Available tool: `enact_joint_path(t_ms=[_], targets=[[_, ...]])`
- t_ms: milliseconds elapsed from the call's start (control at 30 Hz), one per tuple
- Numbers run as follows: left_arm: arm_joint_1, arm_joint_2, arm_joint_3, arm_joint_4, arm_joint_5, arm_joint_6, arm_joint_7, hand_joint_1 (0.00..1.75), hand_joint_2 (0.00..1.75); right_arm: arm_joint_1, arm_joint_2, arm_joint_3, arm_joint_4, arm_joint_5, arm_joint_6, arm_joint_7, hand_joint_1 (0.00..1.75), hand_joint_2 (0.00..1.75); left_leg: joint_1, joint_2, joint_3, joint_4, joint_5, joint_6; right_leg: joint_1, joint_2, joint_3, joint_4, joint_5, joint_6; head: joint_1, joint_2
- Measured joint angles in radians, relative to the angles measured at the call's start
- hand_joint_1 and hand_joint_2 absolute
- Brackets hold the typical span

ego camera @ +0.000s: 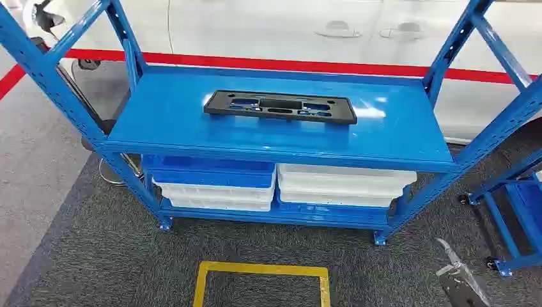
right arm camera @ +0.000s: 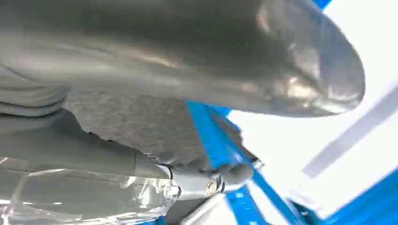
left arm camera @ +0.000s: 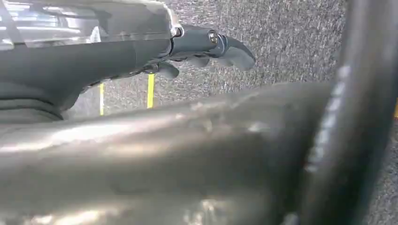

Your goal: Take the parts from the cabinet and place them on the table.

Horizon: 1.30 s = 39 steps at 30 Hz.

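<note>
**Nothing picked up yet, part still on the cabinet shelf**

Looked like the very start of the job. Black plastic part (ego camera: 279,106) (long flat frame thing with cutouts) lay flat on the top shelf of the blue cabinet (ego camera: 192,131), roughly in the middle, a bit toward the back edge. Nothing touching it, nothing beside it on that shelf.

Lower shelf held stacked bins (ego camera: 214,184), blue and white on one side, white on the other. Couldn't tell whether any more parts sat inside them.

Left hand (left arm camera: 206,47) hung down over the grey carpet (left arm camera: 291,42), well away from the cabinet. Fingers (left arm camera: 237,52) loosely curled, not clenched, with nothing in them. Yellow floor marking (ego camera: 262,270) showed on the carpet just in front of the cabinet.

Right hand (right arm camera: 213,178) also hung low, near the blue frame on that side. Held nothing as far as could be seen, but too little of the fingers visible to say wide or narrow (honestly cannot tell from that angle).

So, progress: pretty much zero done. Still left, judging by this: reach to the shelf, get a grip on the part, carry it over, set it down. No surface for the drop-off anywhere in sight, so probably a turn or a walk needed too. White car (ego camera: 358,32) behind a red barrier belt parked right behind the cabinet.
</note>
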Motion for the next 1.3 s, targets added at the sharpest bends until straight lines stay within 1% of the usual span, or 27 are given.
enact_joint_path(t_ms=[67, 133, 267, 300, 333, 367, 400, 433, 467, 500, 567, 600, 733, 833, 900, 933, 1000, 1033, 1100, 1200, 1300], targets=[[0.001, 0.001, 0.0, 0.0, 0.0, 0.0, -0.002, 0.0, 0.0, -0.013, -0.003, -0.009, -0.016, -0.004, -0.003, -0.003, 0.0, 0.0, 0.0, -0.002, 0.002, 0.0, 0.0, 0.0, 0.0, -0.002, 0.0, 0.0, 0.0, 0.0, 0.0, 0.0], [0.002, 0.001, -0.002, 0.0, -0.001, -0.005, -0.006, 0.0, 0.0, -0.023, -0.012, -0.013, -0.024, -0.025, -0.017, -0.019, 0.0, 0.0, 0.0, -0.003, 0.001, 0.0, 0.001, -0.001, 0.0, -0.002, -0.001, 0.001, 0.0, 0.0, 0.0, 0.0], [0.0, 0.004, -0.015, 0.0, -0.003, -0.015, -0.016, 0.0, 0.0, -0.078, -0.05, -0.005, -0.01, -0.072, -0.067, -0.044, 0.0, 0.0, 0.0, -0.003, 0.001, 0.0, 0.001, -0.001, 0.0, -0.001, -0.003, 0.002, 0.0, 0.0, 0.0, 0.0], [-0.003, 0.004, -0.019, 0.0, 0.01, -0.01, -0.011, 0.0, 0.0, -0.076, -0.055, 0.006, -0.013, -0.085, -0.063, -0.018, 0.0, 0.0, 0.0, -0.003, 0.002, 0.0, 0.001, -0.001, 0.0, -0.002, -0.002, 0.001, 0.0, 0.0, 0.0, 0.0], [-0.004, 0.003, -0.018, 0.0, 0.024, -0.004, -0.006, 0.0, 0.0, -0.035, -0.045, 0.021, -0.075, -0.089, -0.041, 0.056, 0.0, 0.0, 0.0, -0.008, 0.001, 0.0, 0.001, -0.001, 0.0, -0.007, 0.001, 0.001, -0.002, 0.0, 0.0, 0.0], [-0.003, 0.002, -0.018, 0.0, 0.034, 0.004, -0.002, 0.0, 0.0, 0.037, -0.013, 0.049, -0.234, -0.089, -0.024, 0.189, 0.0, 0.0, 0.001, -0.015, 0.0, 0.0, 0.001, -0.001, 0.001, -0.014, 0.003, 0.001, -0.004, 0.001, 0.0, 0.0], [0.001, 0.001, -0.018, 0.0, 0.04, 0.007, -0.001, 0.0, 0.0, 0.103, 0.004, 0.08, -0.396, -0.088, -0.026, 0.306, 0.0, 0.0, 0.0, -0.018, -0.004, 0.0, 0.001, -0.001, 0.001, -0.018, 0.003, 0.003, -0.006, 0.0, 0.0, 0.0], [0.006, 0.001, -0.018, 0.0, 0.041, 0.009, 0.001, 0.0, 0.0, 0.135, 0.029, 0.128, -0.524, -0.092, -0.041, 0.381, 0.0, 0.0, 0.0, -0.016, -0.004, 0.0, 0.0, -0.003, 0.001, -0.015, -0.001, 0.004, -0.006, -0.001, 0.0, 0.0], [0.009, -0.001, -0.019, 0.0, 0.042, 0.009, 0.004, 0.0, 0.0, 0.147, 0.037, 0.17, -0.593, -0.097, -0.057, 0.406, 0.0, 0.0, 0.0, -0.009, -0.002, 0.0, 0.0, -0.003, 0.001, -0.007, -0.004, 0.005, -0.005, -0.002, 0.0, 0.0], [0.007, -0.002, -0.019, 0.001, 0.042, 0.009, 0.005, 0.0, 0.0, 0.159, 0.038, 0.196, -0.643, -0.101, -0.078, 0.404, 0.0, 0.0, 0.0, -0.008, 0.0, 0.0, 0.0, -0.003, 0.0, -0.006, -0.005, 0.006, -0.005, -0.002, 0.0, 0.0], [0.004, -0.003, -0.02, 0.001, 0.042, 0.009, 0.005, 0.0, 0.0, 0.183, 0.038, 0.209, -0.734, -0.101, -0.128, 0.367, 0.0, 0.0, 0.0, -0.011, -0.001, 0.0, 0.0, -0.003, 0.001, -0.01, -0.003, 0.006, -0.006, -0.002, 0.0, 0.0], [0.004, -0.003, -0.021, 0.001, 0.043, 0.009, 0.005, 0.0, 0.0, 0.186, 0.038, 0.22, -0.761, -0.099, -0.14, 0.35, 0.0, 0.0, 0.0, -0.01, -0.001, 0.0, 0.0, -0.004, 0.002, -0.01, -0.003, 0.006, -0.006, -0.002, 0.0, 0.0], [0.002, -0.006, -0.024, 0.001, 0.048, 0.006, 0.002, 0.0, 0.0, 0.203, 0.039, 0.268, -0.847, -0.076, -0.159, 0.309, 0.0, 0.0, 0.0, -0.01, 0.0, 0.0, 0.0, -0.004, 0.001, -0.008, -0.003, 0.006, -0.006, -0.003, 0.0, 0.0], [0.002, -0.006, -0.025, 0.001, 0.052, -0.004, -0.002, 0.0, 0.0, 0.2, 0.039, 0.305, -0.895, -0.059, -0.167, 0.305, 0.0, 0.0, 0.0, -0.01, 0.0, 0.0, 0.0, -0.004, 0.001, -0.008, -0.002, 0.006, -0.006, -0.003, 0.0, 0.0], [0.002, -0.006, -0.026, 0.001, 0.054, -0.023, -0.003, 0.0, 0.0, 0.194, 0.034, 0.342, -0.921, -0.051, -0.168, 0.308, 0.0, 0.0, 0.0, -0.01, 0.0, 0.0, 0.0, -0.004, 0.001, -0.008, -0.002, 0.006, -0.006, -0.003, 0.0, 0.0], [0.002, -0.006, -0.026, 0.001, 0.058, -0.033, -0.004, 0.0, 0.0, 0.191, 0.031, 0.359, -0.935, -0.047, -0.161, 0.321, 0.0, 0.0, 0.0, -0.01, 0.0, 0.0, 0.0, -0.004, 0.001, -0.008, -0.002, 0.006, -0.006, -0.003, 0.0, 0.0], [0.003, -0.006, -0.026, 0.001, 0.063, -0.045, -0.004, 0.0, 0.0, 0.186, 0.015, 0.397, -0.99, -0.034, -0.139, 0.377, 0.0, 0.0, 0.0, -0.01, -0.002, 0.0, 0.0, -0.004, 0.001, -0.009, -0.002, 0.006, -0.006, -0.003, 0.0, 0.0], [0.003, -0.006, -0.026, 0.001, 0.064, -0.05, -0.004, 0.0, 0.0, 0.172, 0.003, 0.425, -1.027, -0.026, -0.129, 0.419, 0.0, 0.0, 0.0, -0.01, -0.002, 0.0, 0.0, -0.004, 0.001, -0.008, -0.003, 0.006, -0.006, -0.003, 0.0, 0.0], [0.0, -0.005, -0.03, 0.001, 0.066, -0.053, -0.004, 0.0, 0.0, 0.127, -0.024, 0.503, -1.077, -0.02, -0.123, 0.469, 0.0, 0.0, 0.0, -0.008, 0.001, 0.0, 0.0, -0.004, 0.002, -0.006, -0.003, 0.006, -0.006, -0.003, 0.0, 0.0], [-0.004, -0.004, -0.037, 0.001, 0.066, -0.055, 0.0, 0.0, 0.0, 0.101, -0.044, 0.558, -1.091, -0.015, -0.123, 0.488, 0.0, 0.0, 0.001, -0.012, 0.0, 0.0, 0.001, -0.004, 0.002, -0.011, -0.001, 0.006, -0.006, -0.004, 0.0, 0.0], [-0.001, -0.002, -0.047, 0.003, 0.066, -0.055, 0.006, 0.0, 0.0, 0.078, -0.056, 0.595, -1.098, -0.011, -0.123, 0.489, 0.0, 0.0, 0.001, -0.011, 0.0, 0.0, 0.001, -0.005, 0.002, -0.009, -0.002, 0.006, -0.006, -0.004, 0.0, 0.0]])
